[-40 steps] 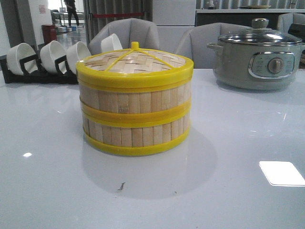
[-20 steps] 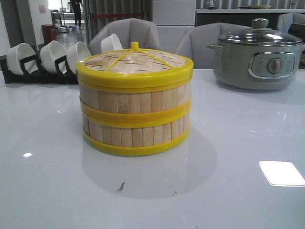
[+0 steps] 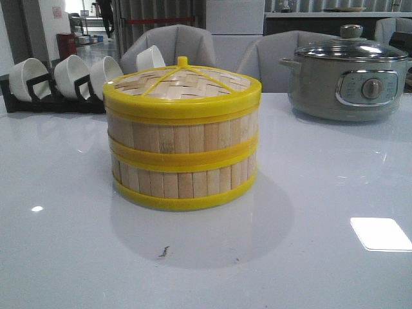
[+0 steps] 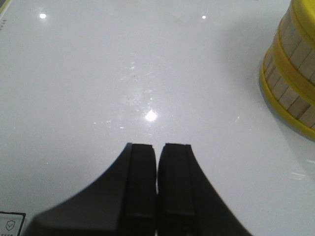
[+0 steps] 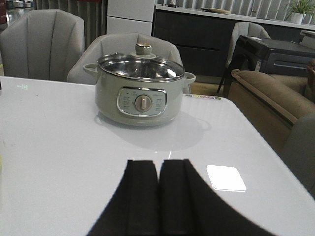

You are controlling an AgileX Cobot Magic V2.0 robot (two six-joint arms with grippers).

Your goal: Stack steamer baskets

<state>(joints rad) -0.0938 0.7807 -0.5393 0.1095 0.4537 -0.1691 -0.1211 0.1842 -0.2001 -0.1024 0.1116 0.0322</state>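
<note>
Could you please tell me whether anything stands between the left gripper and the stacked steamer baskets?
Nothing visible does: only bare white table lies between the shut left gripper and the steamer baskets, already stacked with the lid on top.

A grey-green electric pot (image 3: 347, 80) is sitting at the far right of the glossy white table (image 3: 309, 251), its glass lid (image 5: 140, 66) on (a dial on its front panel). White bowls (image 3: 71, 76) are standing tilted in a black rack (image 3: 38, 103) at the far left. Grey chairs (image 3: 177, 45) are standing behind the table.
</note>
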